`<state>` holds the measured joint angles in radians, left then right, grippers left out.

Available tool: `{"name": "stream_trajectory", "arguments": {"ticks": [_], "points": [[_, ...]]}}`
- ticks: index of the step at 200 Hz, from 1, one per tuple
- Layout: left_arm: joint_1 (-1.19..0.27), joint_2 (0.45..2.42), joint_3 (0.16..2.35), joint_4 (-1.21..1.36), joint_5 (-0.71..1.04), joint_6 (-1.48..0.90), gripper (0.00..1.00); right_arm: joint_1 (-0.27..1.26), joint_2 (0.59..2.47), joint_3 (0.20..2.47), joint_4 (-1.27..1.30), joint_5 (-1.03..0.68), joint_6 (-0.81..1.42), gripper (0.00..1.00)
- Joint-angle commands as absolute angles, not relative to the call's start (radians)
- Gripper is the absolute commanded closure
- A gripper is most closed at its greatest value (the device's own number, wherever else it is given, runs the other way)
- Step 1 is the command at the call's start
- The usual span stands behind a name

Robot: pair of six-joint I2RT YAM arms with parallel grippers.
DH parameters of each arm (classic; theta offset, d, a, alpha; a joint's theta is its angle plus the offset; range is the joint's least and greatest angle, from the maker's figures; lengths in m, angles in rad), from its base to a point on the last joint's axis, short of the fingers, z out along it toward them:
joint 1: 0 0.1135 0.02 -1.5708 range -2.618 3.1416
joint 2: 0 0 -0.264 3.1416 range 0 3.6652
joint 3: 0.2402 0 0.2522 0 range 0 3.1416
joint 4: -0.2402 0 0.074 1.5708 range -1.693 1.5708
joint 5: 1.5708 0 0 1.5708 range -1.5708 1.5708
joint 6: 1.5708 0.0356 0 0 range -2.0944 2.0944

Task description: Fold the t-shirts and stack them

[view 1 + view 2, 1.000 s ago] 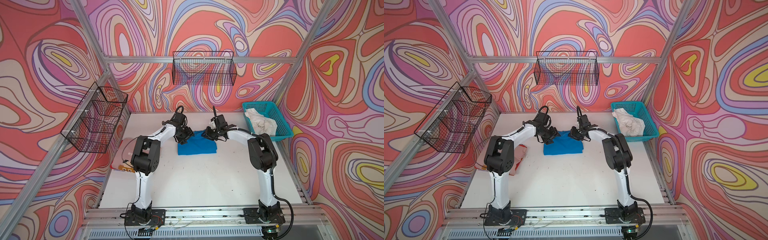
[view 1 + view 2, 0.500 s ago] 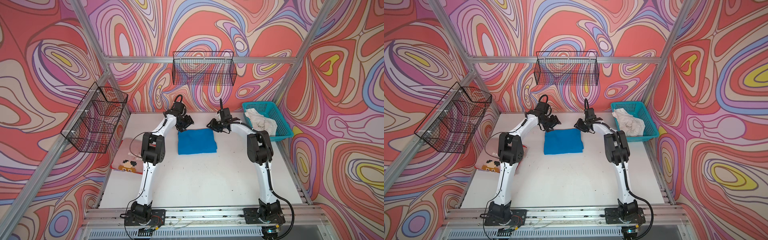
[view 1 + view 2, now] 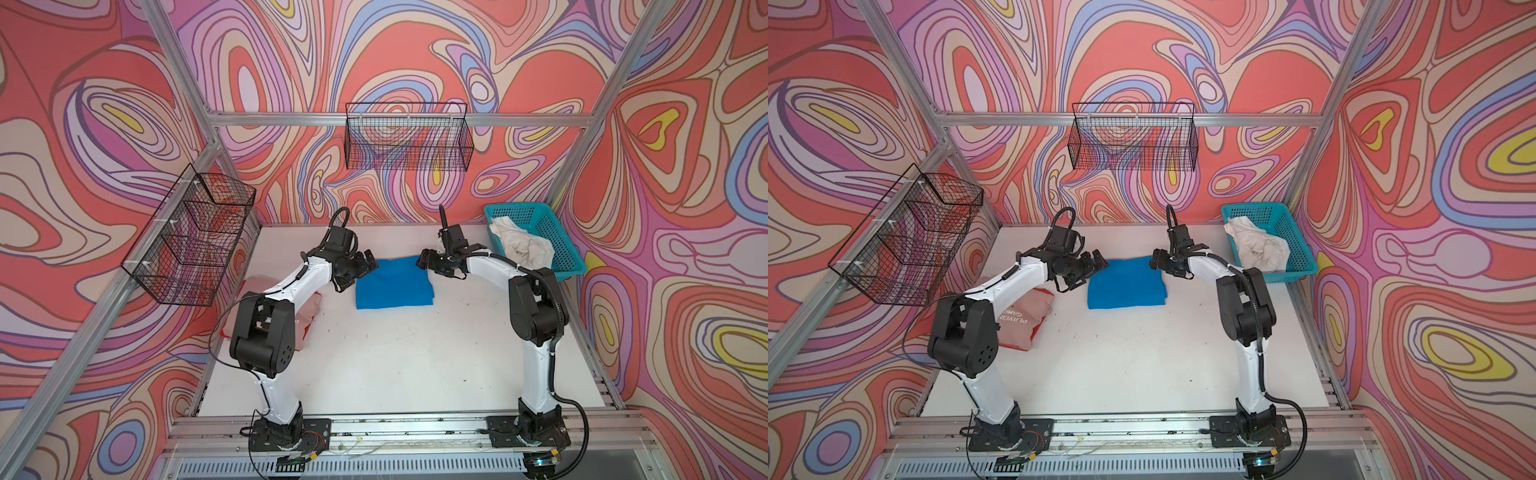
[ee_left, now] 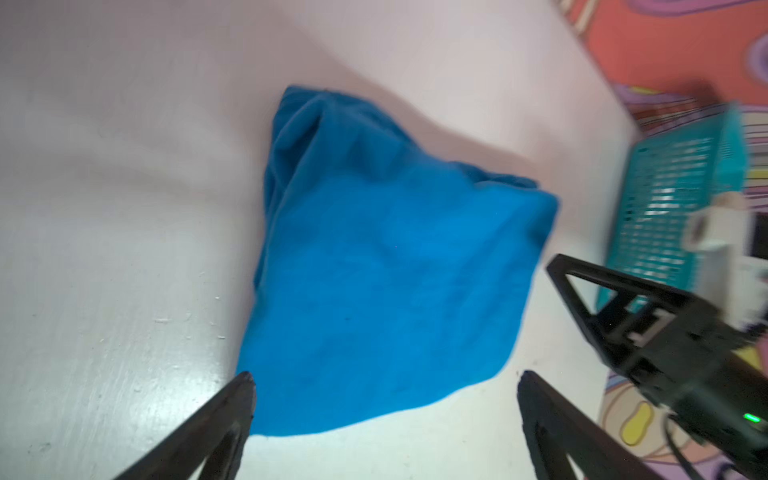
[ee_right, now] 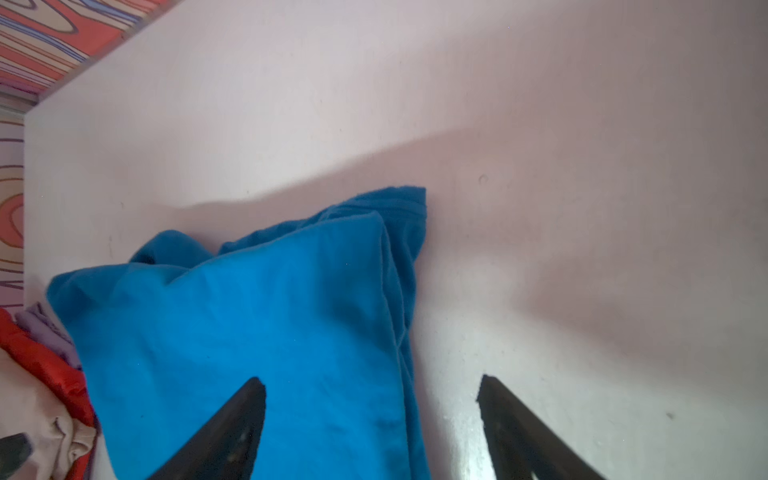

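The left gripper [image 4: 384, 378] and right gripper [image 5: 370, 382] have just sprung open and empty at the 2 far corners of the blue shirt [image 3: 392, 284], leaving it folded on the table [image 3: 395, 353], seemingly ready to stack with the pink shirt [image 3: 1021, 320] nearby.

The blue t-shirt [image 3: 392, 284] is a plain bright blue against the white table [image 3: 395, 357]. The pink t-shirt [image 3: 1038, 305] is pale with white lettering. The off-white t-shirt [image 3: 521, 247] lies in a teal basket [image 3: 561, 253]. The wire baskets [image 3: 409, 141] are black. The walls [image 3: 415, 50] swirl coral, lilac, cream, blue and yellow.
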<state>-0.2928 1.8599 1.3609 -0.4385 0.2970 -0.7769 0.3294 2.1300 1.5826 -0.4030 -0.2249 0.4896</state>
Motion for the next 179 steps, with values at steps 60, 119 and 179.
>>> {"name": "stream_trajectory", "arguments": {"ticks": [60,119,179], "points": [[-0.292,2.08,1.449,-0.498,0.227,-0.687,0.08,0.339,2.25,1.579,-0.444,-0.339,0.479,0.25],[-0.325,2.2,1.469,-0.505,0.314,-0.715,0.09,0.345,2.281,1.444,-0.246,-0.597,0.587,0.35],[-0.353,2.246,1.399,-0.384,0.408,-0.747,0.78,0.39,2.318,1.402,-0.126,-0.618,0.639,0.58]]}}
